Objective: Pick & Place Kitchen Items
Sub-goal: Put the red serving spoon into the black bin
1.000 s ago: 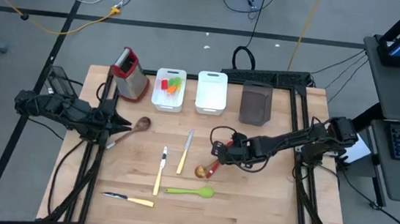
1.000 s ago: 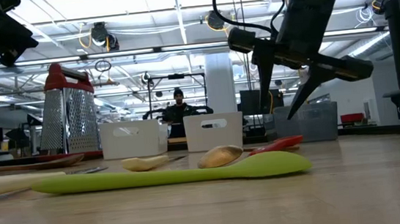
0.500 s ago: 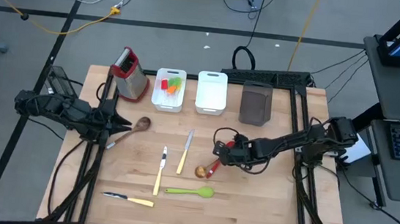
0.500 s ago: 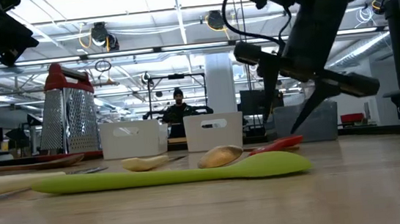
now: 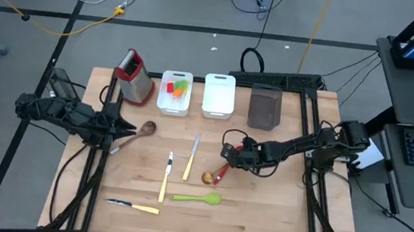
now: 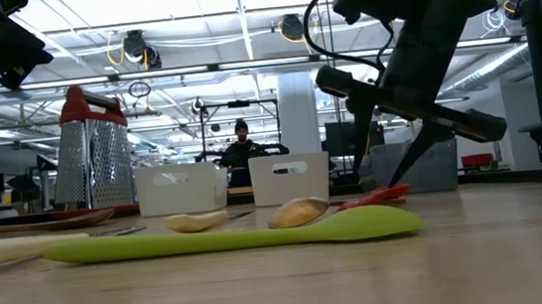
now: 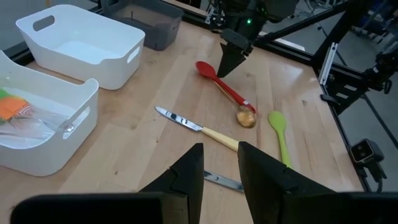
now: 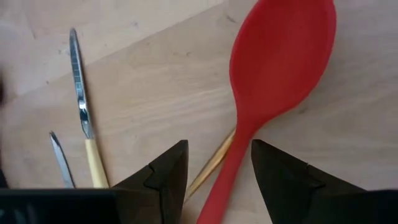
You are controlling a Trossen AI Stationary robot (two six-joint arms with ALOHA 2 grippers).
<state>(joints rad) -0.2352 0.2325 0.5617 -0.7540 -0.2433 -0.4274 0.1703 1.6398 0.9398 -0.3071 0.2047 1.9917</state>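
Worktop (image 5: 259, 212) back row, beyond right tool (image 5: 226, 157): 3 bins (image 5: 219, 96), 1 grater (image 5: 135, 75). Loose: 3 knives (image 5: 191, 159), 1 wooden spoon (image 5: 135, 134) by left tool (image 5: 125, 131), 1 green spoon (image 5: 197, 199), 1 red spoon (image 8: 273, 81) lying across a wood-handled one. Right tool open, fingers (image 8: 165, 171) straddling red spoon's neck, not gripping. Left tool slightly open, empty.

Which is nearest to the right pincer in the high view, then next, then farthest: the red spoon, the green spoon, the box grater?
1. Red spoon: directly beneath the right pincer, at the table's middle.
2. Green spoon: toward the front edge, left of the pincer.
3. Box grater: back left corner, beside the white bins.
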